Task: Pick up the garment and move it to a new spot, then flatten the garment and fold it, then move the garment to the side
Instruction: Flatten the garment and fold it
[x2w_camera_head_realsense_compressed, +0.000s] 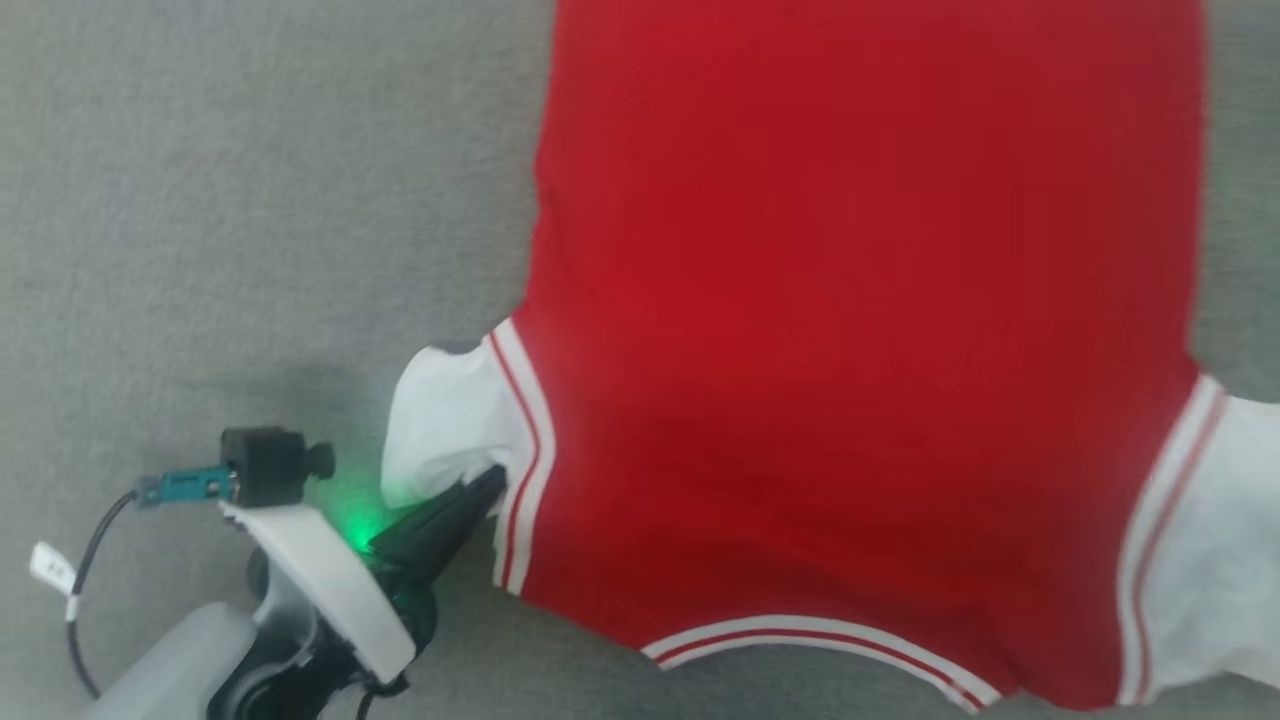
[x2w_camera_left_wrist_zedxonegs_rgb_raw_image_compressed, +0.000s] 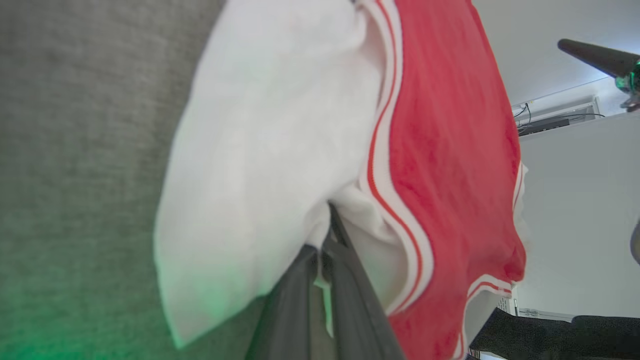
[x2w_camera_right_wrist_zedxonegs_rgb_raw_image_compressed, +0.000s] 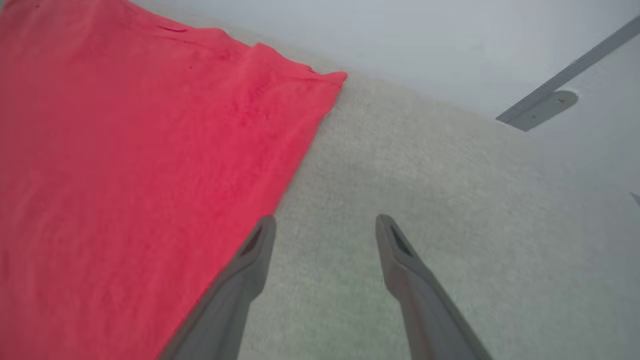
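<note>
Garment (x2w_camera_head_realsense_compressed: 850, 300) lies spread on the table (x2w_camera_head_realsense_compressed: 200, 200); this looks like the flattening step.
Your left hand (x2w_camera_head_realsense_compressed: 488, 482) pinches the white sleeve (x2w_camera_head_realsense_compressed: 440, 420); your right hand (x2w_camera_right_wrist_zedxonegs_rgb_raw_image_compressed: 325, 225) hangs released beside the cloth. Next, likely draw that sleeve flat.

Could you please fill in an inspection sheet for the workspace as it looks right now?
Surface: grey fabric surface, bare around the cloth.
Job's things: red garment spread on the surface, white stripe trim along its edges.
Clutter: nothing seen.
Grippers: left gripper shut on the garment's white sleeve; right gripper open over bare surface just beside the garment's edge, holding nothing.
Cables: thin black cable with a white tag runs from the left wrist camera, clear of the cloth.
Surroundings: pale wall with a grey bracket.
</note>
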